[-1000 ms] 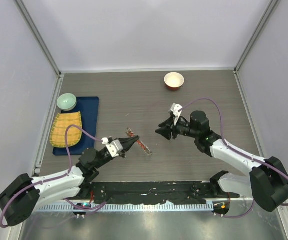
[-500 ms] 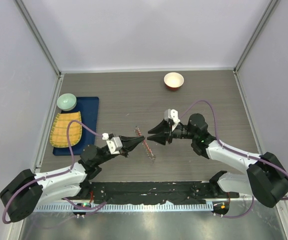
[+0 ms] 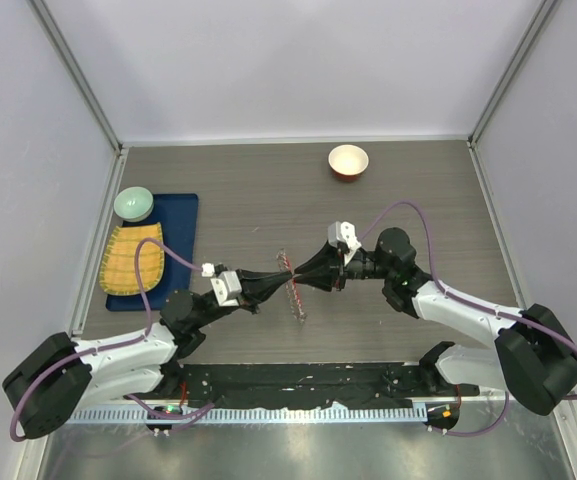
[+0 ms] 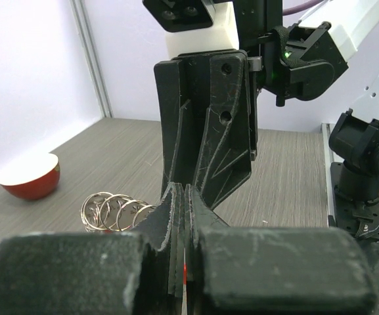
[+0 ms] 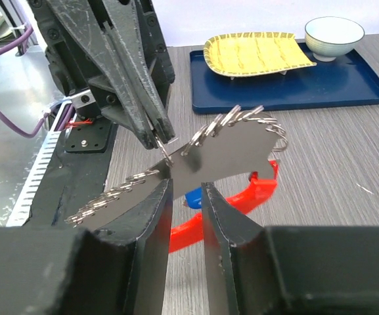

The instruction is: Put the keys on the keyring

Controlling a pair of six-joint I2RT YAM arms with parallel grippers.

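Observation:
The keyring (image 3: 292, 290) hangs between both gripper tips at the table's middle. My left gripper (image 3: 284, 272) is shut on it; in the left wrist view (image 4: 184, 197) a red sliver shows between the closed jaws, beside silvery rings (image 4: 113, 210). In the right wrist view the left gripper (image 5: 163, 136) pinches a wire ring. A flat silvery key (image 5: 222, 154) hangs from the rings (image 5: 242, 118), over the red clip (image 5: 242, 200) and a blue-headed key (image 5: 194, 197). My right gripper (image 5: 186, 190) is narrowly open, its tips at the silvery key's lower edge. The other keys are hidden.
A red-rimmed white bowl (image 3: 348, 161) stands at the back. A blue tray (image 3: 180, 215) at the left holds a yellow dish (image 3: 131, 258) and a pale green bowl (image 3: 134, 203). A black rail (image 3: 298, 378) runs along the near edge.
Both grippers have moved toward each other and now meet tip to tip. The left has carried the keyring to the right. The right jaws have narrowed.

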